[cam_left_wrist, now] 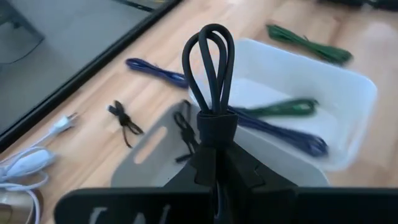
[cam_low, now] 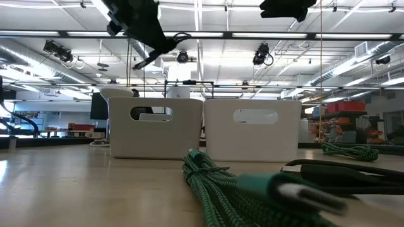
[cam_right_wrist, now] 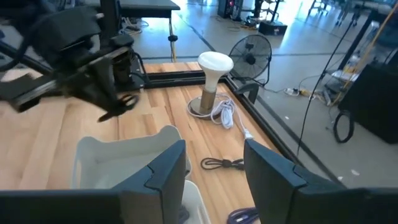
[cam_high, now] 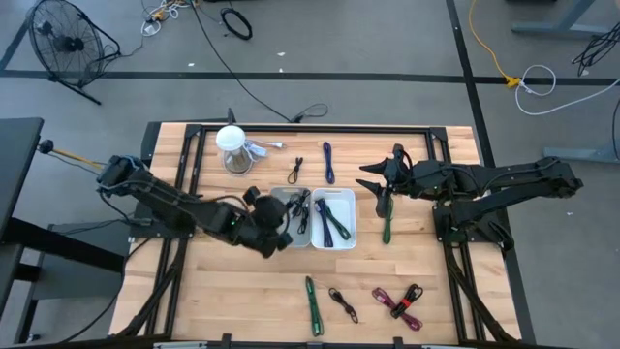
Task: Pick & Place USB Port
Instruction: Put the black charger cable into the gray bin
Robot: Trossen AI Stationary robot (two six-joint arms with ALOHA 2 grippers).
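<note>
Black is the cable [cam_left_wrist: 209, 74] I am pinching in my left gripper [cam_left_wrist: 214, 158]. It is a small looped bundle, and the loop sticks up between my two fingers, which are pressed tight on it. In the high view my left gripper [cam_high: 274, 233] sits near the middle of the frame, over the left white bin [cam_high: 294, 215]. That bin has some black cables in it. Just beside it, touching, is the right white bin [cam_high: 335, 219], with a blue cable [cam_high: 332, 219] and a green cable [cam_left_wrist: 283, 107] inside.

My right gripper [cam_high: 373, 182] is a bit right of the middle in the high view, just right of the bins in the picture. Its fingers [cam_right_wrist: 163, 168] are spread apart and hold nothing.

On the wooden table [cam_high: 232, 291] more cables lie about. A blue one [cam_high: 328, 161] and a small black one [cam_high: 296, 170] lie near the top middle. A green one [cam_high: 387, 223] lies right of the bins. At the bottom I see a green one [cam_high: 312, 303], a black one [cam_high: 342, 302] and a pink and red bunch [cam_high: 399, 301]. A white lamp [cam_high: 232, 147] stands at the upper left of the table.
</note>
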